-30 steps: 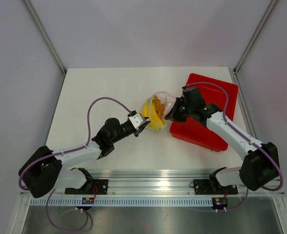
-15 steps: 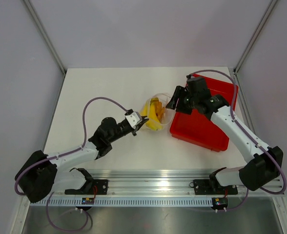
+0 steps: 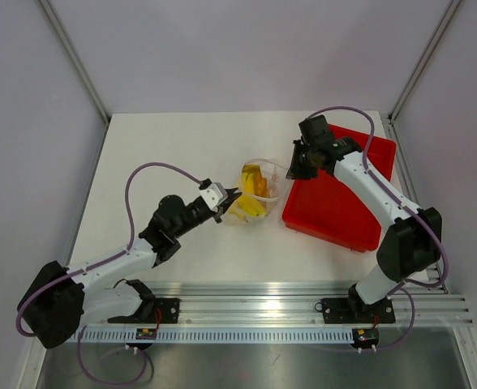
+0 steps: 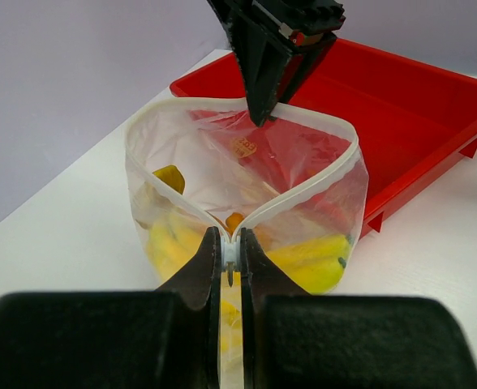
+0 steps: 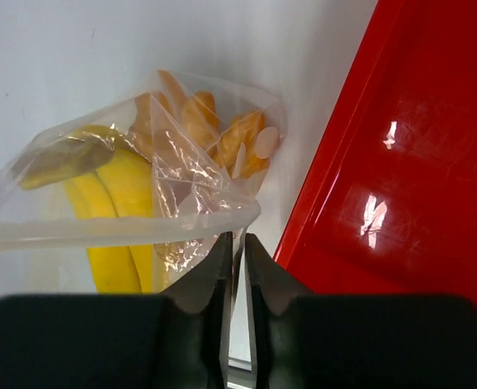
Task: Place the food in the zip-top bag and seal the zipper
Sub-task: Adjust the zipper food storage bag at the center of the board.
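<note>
The clear zip-top bag (image 3: 256,188) stands between my two grippers, its mouth spread into a loop. My left gripper (image 4: 231,253) is shut on the near end of the zipper (image 4: 303,190). My right gripper (image 5: 238,243) is closed to a narrow slit on the bag's far edge beside the red tray, and its black fingertips (image 4: 263,105) meet the far rim. Inside the bag lies the food: a yellow banana (image 5: 117,194), orange knobbly pieces (image 5: 222,130) and a yellow lump (image 4: 169,177).
The red tray (image 3: 344,203) lies to the right of the bag, close to its far end, and the right arm reaches over its left rim. White tabletop (image 3: 165,146) extends to the left and behind. Metal frame posts stand at the back corners.
The right gripper let go of the bag, swung toward the back and closed again on its far edge. The left arm rose a little, its gripper closing on the near end. The bag's mouth now stands spread.
</note>
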`<state>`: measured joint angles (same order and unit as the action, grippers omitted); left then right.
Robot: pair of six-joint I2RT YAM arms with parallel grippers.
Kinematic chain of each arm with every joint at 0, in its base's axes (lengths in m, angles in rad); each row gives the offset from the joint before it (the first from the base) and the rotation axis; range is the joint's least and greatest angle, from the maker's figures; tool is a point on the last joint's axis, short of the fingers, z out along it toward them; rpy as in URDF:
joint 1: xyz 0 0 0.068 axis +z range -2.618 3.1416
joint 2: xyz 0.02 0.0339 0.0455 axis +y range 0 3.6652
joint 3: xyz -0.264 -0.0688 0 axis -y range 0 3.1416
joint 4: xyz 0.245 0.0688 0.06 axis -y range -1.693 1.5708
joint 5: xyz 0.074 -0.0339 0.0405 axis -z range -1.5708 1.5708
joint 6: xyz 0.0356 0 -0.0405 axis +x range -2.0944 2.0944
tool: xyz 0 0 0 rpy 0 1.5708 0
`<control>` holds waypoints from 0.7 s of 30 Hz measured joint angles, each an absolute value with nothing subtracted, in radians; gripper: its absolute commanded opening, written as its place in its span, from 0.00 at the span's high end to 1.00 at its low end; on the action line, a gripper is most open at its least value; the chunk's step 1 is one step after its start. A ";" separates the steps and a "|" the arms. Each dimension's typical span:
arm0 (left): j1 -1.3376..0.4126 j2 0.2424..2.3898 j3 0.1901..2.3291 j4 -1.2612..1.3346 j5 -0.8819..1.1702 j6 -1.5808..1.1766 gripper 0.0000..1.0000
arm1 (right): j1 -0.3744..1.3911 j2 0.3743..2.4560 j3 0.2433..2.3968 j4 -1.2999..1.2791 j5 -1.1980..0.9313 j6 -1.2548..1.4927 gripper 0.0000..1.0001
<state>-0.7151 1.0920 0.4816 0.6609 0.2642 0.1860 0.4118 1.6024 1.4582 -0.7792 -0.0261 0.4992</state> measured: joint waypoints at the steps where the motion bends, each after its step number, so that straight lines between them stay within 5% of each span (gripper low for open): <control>1: -0.714 1.090 0.482 0.657 0.265 0.186 1.00 | 0.412 1.608 1.458 -0.779 -0.030 0.501 0.95; 7: -0.676 1.089 0.529 0.558 0.303 0.214 1.00 | 0.406 1.629 1.604 -0.837 -0.035 0.506 1.00; 13: -0.550 1.063 0.824 0.379 0.385 0.245 1.00 | 0.403 1.622 1.945 -0.826 -0.073 0.496 1.00; 21: -0.547 1.009 0.706 0.481 0.449 0.191 1.00 | 0.401 1.584 1.619 -0.696 -0.126 0.526 1.00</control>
<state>-0.5472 1.0088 0.7055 0.4808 0.4492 0.1909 0.4011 1.5837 1.6192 -0.6956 -0.1257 0.5262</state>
